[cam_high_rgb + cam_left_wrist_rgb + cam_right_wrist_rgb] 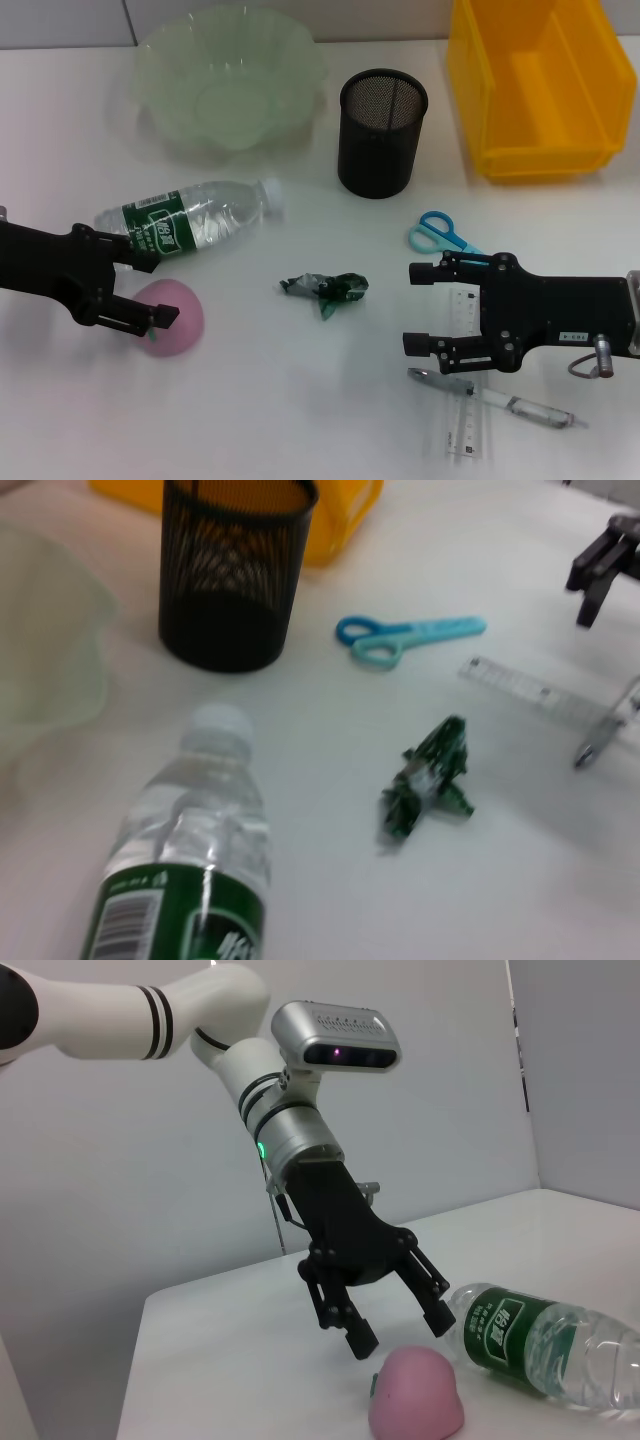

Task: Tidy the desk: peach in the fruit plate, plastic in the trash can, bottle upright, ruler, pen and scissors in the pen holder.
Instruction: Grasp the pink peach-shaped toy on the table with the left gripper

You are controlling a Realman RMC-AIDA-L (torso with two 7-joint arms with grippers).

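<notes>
Peach step: left gripper (152, 290) open, hovering just above the peach (172, 316) near-left by the lying bottle (190, 220); next: drop, close, carry to far plate (232, 88); right gripper (425, 308) open, idle over ruler (467, 400).

bottle (190, 222) behind peach (172, 315), wrapper (326, 289) right

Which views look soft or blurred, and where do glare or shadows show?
Left wrist view: soft throughout, most on the clear plastic bottle with green label and crumpled green plastic wrapper. Head view: bright white table, faint shadow beside the black mesh pen holder. Right wrist view: sharp on the open left hand above the pink peach.
</notes>
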